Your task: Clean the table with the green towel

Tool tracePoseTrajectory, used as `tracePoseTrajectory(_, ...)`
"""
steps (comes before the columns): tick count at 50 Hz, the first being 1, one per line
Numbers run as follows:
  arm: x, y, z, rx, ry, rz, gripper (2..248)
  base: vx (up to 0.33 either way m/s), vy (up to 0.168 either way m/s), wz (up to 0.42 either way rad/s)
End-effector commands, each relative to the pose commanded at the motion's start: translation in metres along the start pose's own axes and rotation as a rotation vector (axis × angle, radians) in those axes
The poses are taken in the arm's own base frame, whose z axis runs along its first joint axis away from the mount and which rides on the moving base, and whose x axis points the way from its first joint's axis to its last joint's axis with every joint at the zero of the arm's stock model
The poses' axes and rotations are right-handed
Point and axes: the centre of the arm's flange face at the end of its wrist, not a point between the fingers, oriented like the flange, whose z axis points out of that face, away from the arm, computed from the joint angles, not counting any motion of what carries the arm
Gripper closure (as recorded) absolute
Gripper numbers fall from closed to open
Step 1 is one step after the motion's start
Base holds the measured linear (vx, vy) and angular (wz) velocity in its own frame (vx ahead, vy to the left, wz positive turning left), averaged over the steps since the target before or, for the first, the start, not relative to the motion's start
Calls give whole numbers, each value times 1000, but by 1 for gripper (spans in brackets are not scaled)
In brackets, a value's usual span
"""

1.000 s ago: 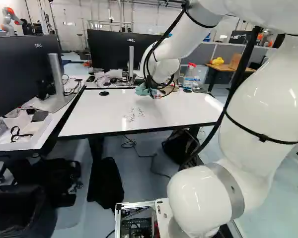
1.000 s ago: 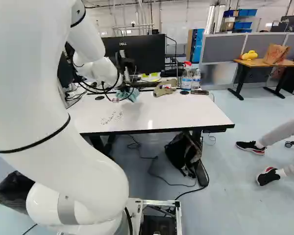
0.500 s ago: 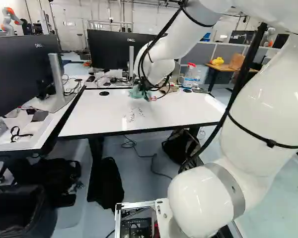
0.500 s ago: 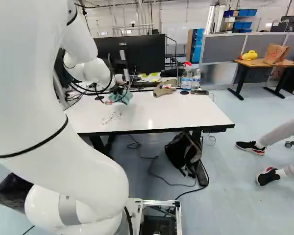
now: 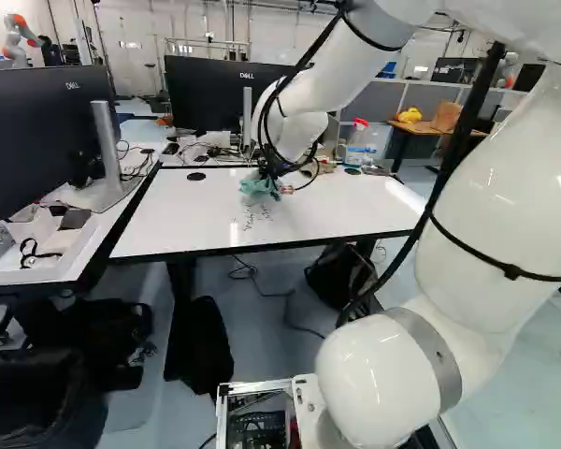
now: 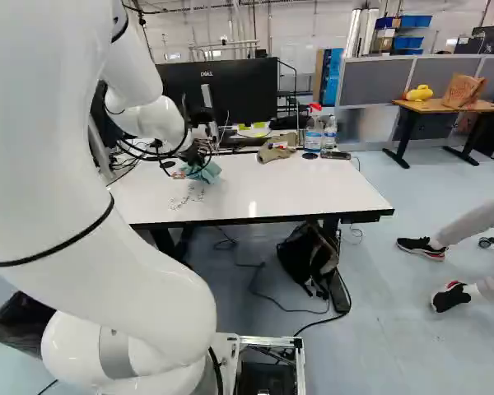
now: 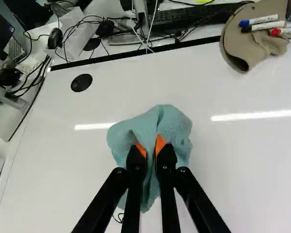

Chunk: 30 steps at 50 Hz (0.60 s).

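Arm (image 5: 500, 196): glossy white, smooth, thick rounded tubes
Lower joint (image 5: 355, 374): bulbous white, with a flat grey band (image 5: 431, 360), between 4 and 5 o'clock in the left base view
Strap (image 5: 467, 258): thin, black, with a small clasp, toward 3 o'clock there
Main cable (image 5: 453, 159): thick, black, toward 2 o'clock there
Wrist cables (image 5: 264, 117): thinner, black, looping
Gripper (image 5: 273, 171): black, slim linked fingers (image 7: 166, 158), small round screw heads (image 7: 183, 170), orange pads (image 7: 160, 144)
Base frame (image 5: 252, 386): silvery, squared, toward 6 o'clock in the left base view
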Motion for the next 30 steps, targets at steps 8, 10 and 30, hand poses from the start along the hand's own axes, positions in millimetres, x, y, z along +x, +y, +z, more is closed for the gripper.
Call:
tracePoseTrajectory(8, -3, 0, 0, 0, -37, 14, 209, 0, 0, 0)
tracePoseTrajectory(10, -4, 0, 0, 1, -46, 18, 209, 0, 0, 0)
tracePoseTrajectory(30, -12, -1, -1, 4, -138, 53, 209, 0, 0, 0)
